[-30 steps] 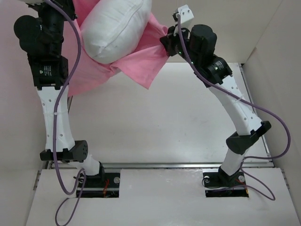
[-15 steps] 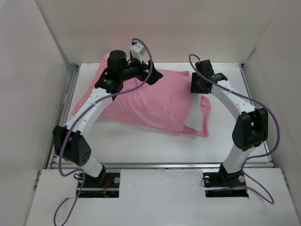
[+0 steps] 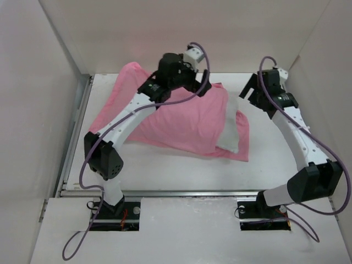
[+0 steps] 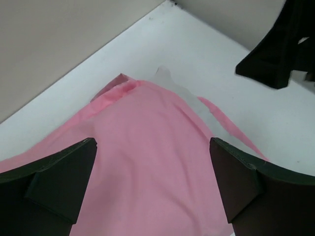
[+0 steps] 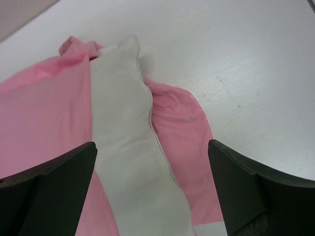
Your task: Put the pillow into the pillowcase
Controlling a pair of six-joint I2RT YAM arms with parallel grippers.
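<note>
Pillowcase (image 3: 181, 118) lies across upper ctr of top view, pink, running from upper left down to ctr-right. Pillow (image 3: 228, 135) is mostly inside it, only 1 white strip showing at the case's R end, w/ a pink flap past it at far R. Case's upper-left corner bunches up near the foot of the back wall (image 3: 165, 33); its lower edge sits well apart from the table's near rim. L gripper (image 3: 196, 87) hangs over the case's upper edge, jaws apart, nothing btw them; L wrist view shows both fingers (image 4: 54, 182) spread wide above pink cloth. R gripper (image 3: 248, 94) sits just R of the case's upper-R corner, jaws also apart & gripping nothing; in R wrist view the white strip runs down frame ctr btw the 2 fingers. Bare table (image 3: 176, 170) fills the lower middle of top view; a narrower bare band lies btw the flap and R wall (image 3: 319, 82).
</note>
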